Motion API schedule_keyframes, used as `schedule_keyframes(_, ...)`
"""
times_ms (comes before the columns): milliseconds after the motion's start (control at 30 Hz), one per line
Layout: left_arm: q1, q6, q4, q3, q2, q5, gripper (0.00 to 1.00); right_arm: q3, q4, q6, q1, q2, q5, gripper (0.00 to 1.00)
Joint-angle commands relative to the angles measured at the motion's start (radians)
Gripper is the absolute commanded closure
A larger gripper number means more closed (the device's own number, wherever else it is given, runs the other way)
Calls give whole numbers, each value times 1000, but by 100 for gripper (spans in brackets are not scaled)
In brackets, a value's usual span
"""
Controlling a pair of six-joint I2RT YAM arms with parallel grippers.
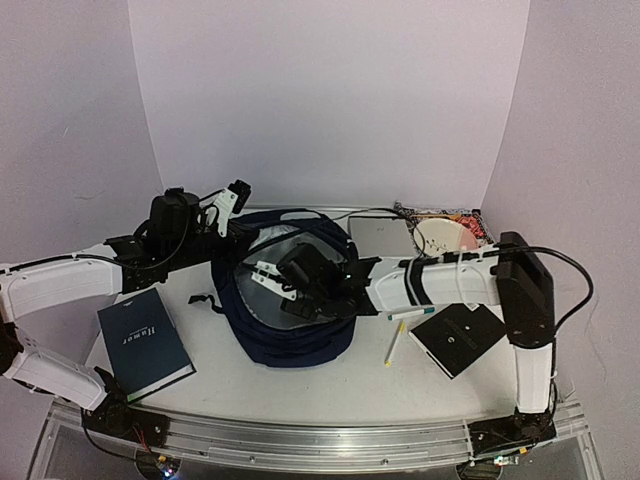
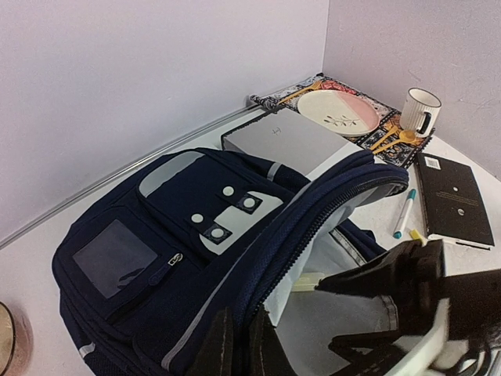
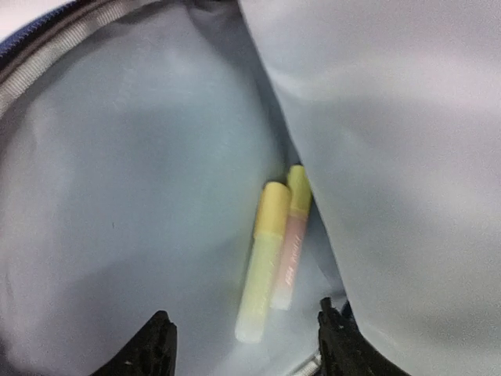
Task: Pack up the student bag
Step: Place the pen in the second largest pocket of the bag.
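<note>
Low in the overhead view, closest to the lens, a dark hardcover book [image 1: 148,340] lies on the table [image 1: 300,385] beside the left arm. Past it, mid-table, sits the student bag [image 1: 300,345] with its mouth gaping upward. The right claw [image 1: 300,280] is inside the opening and the left claw [image 1: 236,200] is at the bag's far-left rim. Outside the bag to the right lie a yellow pen [image 1: 392,345], a teal marker [image 1: 410,314] and a black notebook [image 1: 458,338].

From the left wrist, the bag shows navy fabric, white patches with studs, a clear window pocket and a zip. Its flap stands raised over a pale grey lining. The left claw's fingers [image 2: 218,348] are nearly together at the zip edge and seem to pinch it, propping the mouth open. Behind the bag are a flat silver case [image 2: 290,137], a plate [image 2: 338,110] and a mug [image 2: 420,112].

From the right wrist, the view is inside the bag: two yellow highlighters [image 3: 262,258] lie side by side on the lining against a fold. The right claw is spread wide above them and grips nothing.

Packing looks begun but far from done. The highlighters are in, while the book, notebook, pen and marker wait outside. Whether the silver case belongs in the bag, I cannot tell.
</note>
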State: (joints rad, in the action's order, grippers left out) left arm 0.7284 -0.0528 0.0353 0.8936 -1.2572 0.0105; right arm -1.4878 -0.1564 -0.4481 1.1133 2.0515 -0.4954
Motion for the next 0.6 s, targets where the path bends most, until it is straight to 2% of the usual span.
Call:
schedule_keyframes(0, 2, 19, 131, 27, 48, 1, 100, 85, -8, 175, 5, -169, 3, 34)
schedule_keyframes(233, 3, 21, 131, 26, 52, 7, 100, 180, 114, 415, 2, -296, -10, 23)
schedule_keyframes(433, 5, 19, 130, 24, 53, 17, 100, 244, 285, 697, -15, -399, -34, 15)
schedule_keyframes(567, 6, 19, 131, 22, 50, 25, 100, 279, 424, 913, -52, -459, 2, 10)
